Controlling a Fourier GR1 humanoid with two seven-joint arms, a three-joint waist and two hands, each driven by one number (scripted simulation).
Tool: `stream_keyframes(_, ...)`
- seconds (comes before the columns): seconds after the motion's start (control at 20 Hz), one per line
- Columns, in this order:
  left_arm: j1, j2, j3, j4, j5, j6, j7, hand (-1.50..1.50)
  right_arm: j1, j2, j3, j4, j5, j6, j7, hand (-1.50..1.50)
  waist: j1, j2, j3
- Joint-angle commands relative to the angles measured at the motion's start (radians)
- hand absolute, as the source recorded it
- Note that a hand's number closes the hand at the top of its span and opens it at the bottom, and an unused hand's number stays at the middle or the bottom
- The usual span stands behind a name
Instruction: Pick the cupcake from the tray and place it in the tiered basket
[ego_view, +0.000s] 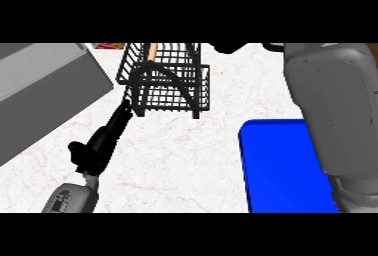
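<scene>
The black wire tiered basket (166, 82) stands at the back of the counter, with a tan handle-like bar (151, 51) at its top. The blue tray (284, 167) lies at the front right, and its visible part holds nothing. No cupcake shows anywhere. My right forearm (332, 105) runs up the right side over the tray. Only black parts of my right hand (227, 47) show at the top edge, just right of the basket's top. My left hand (100, 145) lies open at the lower left, its straight fingers (122, 112) pointing to the basket's near left corner.
A large grey box-shaped appliance (44, 90) fills the left side. A small red and yellow object (108, 46) sits at the back edge, left of the basket. White marbled countertop (184, 160) spreads between my left hand and the tray.
</scene>
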Motion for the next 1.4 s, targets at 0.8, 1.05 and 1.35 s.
stream_keyframes(0.8, -0.019, -0.009, 0.0, -0.004, -0.015, -0.05, 0.016, 0.0, -0.391, 0.181, 0.032, 0.835, -0.025, -0.292, -0.256, 1.5, 0.042, 0.011, -0.001)
stream_keyframes(1.05, -0.043, -0.018, -0.001, -0.009, -0.02, -0.046, 0.036, 0.0, -0.421, 0.181, 0.021, 0.899, -0.167, -0.341, -0.3, 1.5, 0.06, 0.013, -0.001)
stream_keyframes(1.35, -0.082, -0.01, 0.024, 0.077, -0.024, -0.067, -0.021, 0.0, -0.457, 0.181, -0.016, 0.98, -0.331, -0.324, -0.231, 1.5, 0.066, 0.019, -0.002)
